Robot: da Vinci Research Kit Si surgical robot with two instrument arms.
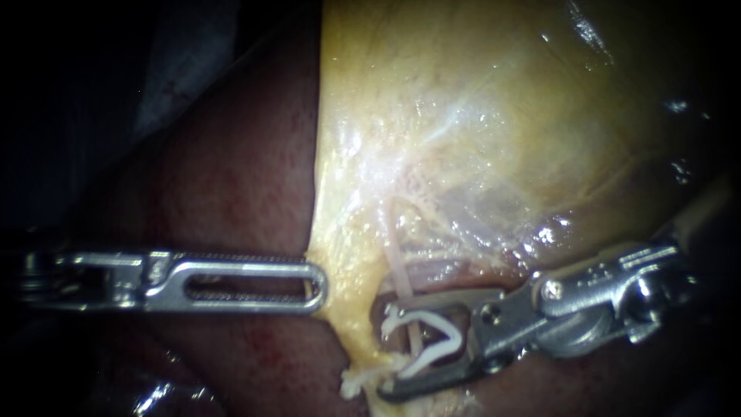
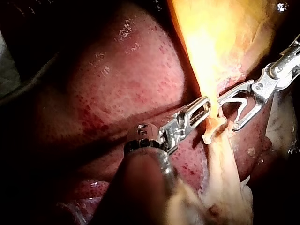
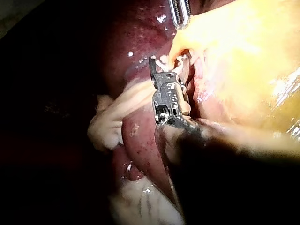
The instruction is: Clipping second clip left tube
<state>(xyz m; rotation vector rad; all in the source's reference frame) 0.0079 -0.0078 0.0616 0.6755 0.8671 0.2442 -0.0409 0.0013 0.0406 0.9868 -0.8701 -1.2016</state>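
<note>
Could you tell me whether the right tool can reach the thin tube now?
Probably yes: the right tool's open clip is right by the tube, nothing between; the left tool holds the gallbladder aside.

**Bright middle, black margins**

The endoscope's light falls hardest on the gallbladder [image 1: 478, 116], scattering wet glints. The liver [image 1: 231, 177] beside it lies dim and the corners go black. The left instrument [image 1: 316, 286], right instrument [image 1: 382, 349] and clip [image 1: 428, 361] gleam. In both wrist views the gallbladder is overexposed, and shadow swallows the near shafts.
</note>
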